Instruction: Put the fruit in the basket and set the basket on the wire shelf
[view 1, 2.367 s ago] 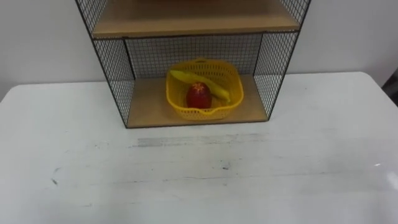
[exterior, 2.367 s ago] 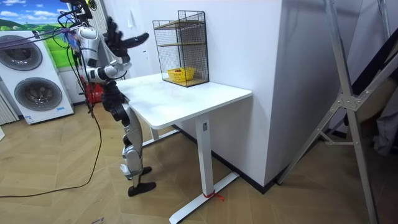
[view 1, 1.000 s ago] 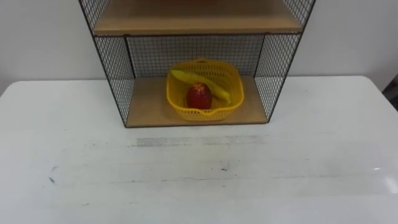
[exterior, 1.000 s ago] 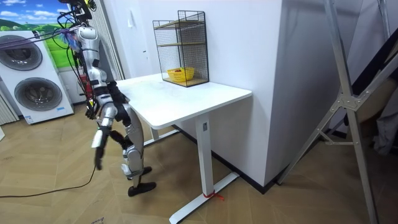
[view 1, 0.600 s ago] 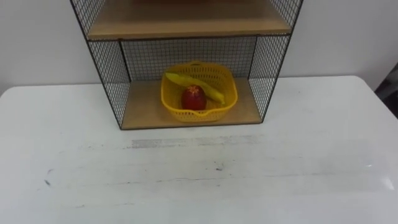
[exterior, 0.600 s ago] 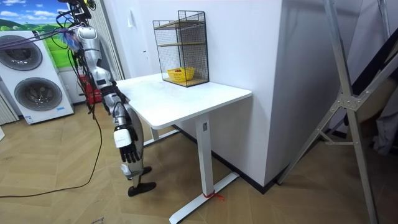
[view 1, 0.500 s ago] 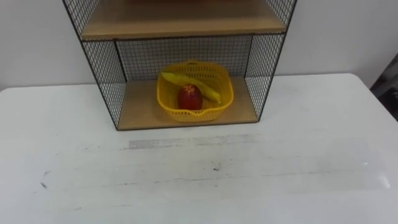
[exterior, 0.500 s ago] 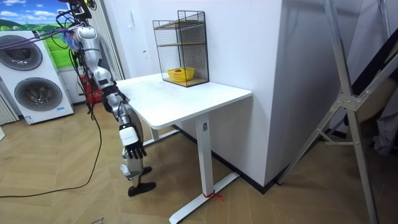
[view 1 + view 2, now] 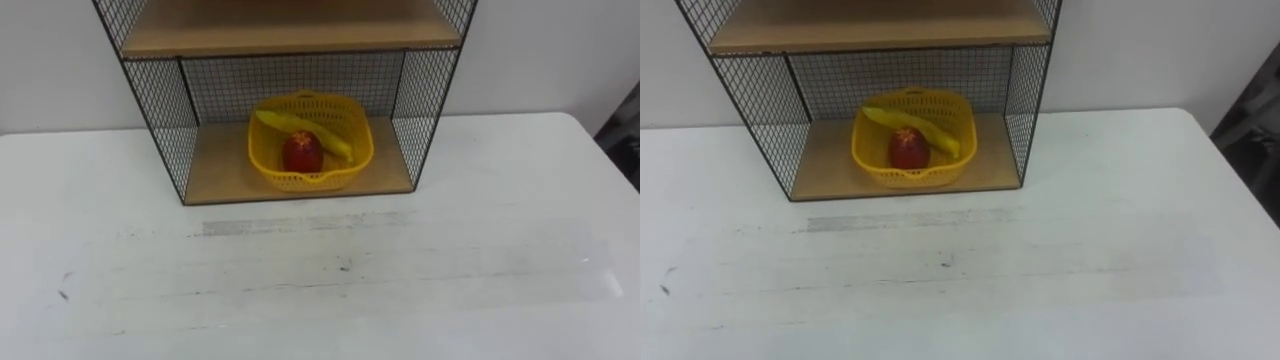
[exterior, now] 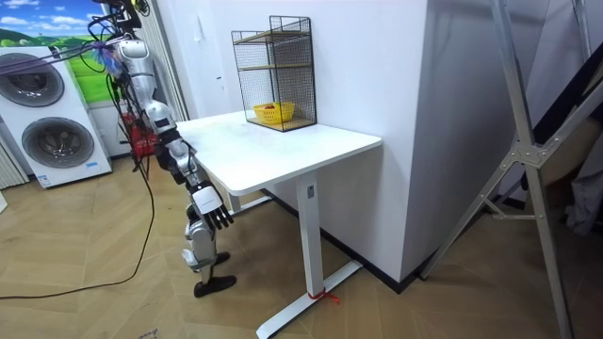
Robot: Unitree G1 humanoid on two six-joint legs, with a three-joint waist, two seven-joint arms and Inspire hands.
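The yellow basket [image 9: 310,180] sits on the bottom board [image 9: 215,170] of the wire shelf [image 9: 160,105]. It is about midway between the shelf's 2 mesh side walls, with bare board showing on either side of it. Inside it are 2 pieces of fruit. A red apple [image 9: 302,152] is at the front, and a banana [image 9: 338,146] lies slantwise behind it, with 1 end at the rear left rim and the other near the right rim. An upper board [image 9: 290,30] spans the shelf above the basket. The shelf stands at the far edge of a white table [image 9: 400,280], close to the wall.

In the room view the robot stands upright on the wood floor at the end of the table on the room view's left, facing the shelf. Its right arm hangs down along its side. The right hand [image 10: 213,214] is beside its thigh, lower than the table top and just off the table's near corner. The fingers are released: they fan out loosely and grasp nothing.

The basket is well apart from those fingers, higher up and across the table near its opposite edge, with the whole white top lying between the fingers and the shelf. The apple and banana are just as far from the fingertips, resting in the basket. A washing machine [image 10: 57,141] stands behind the robot, on the side of the fingers away from the table.
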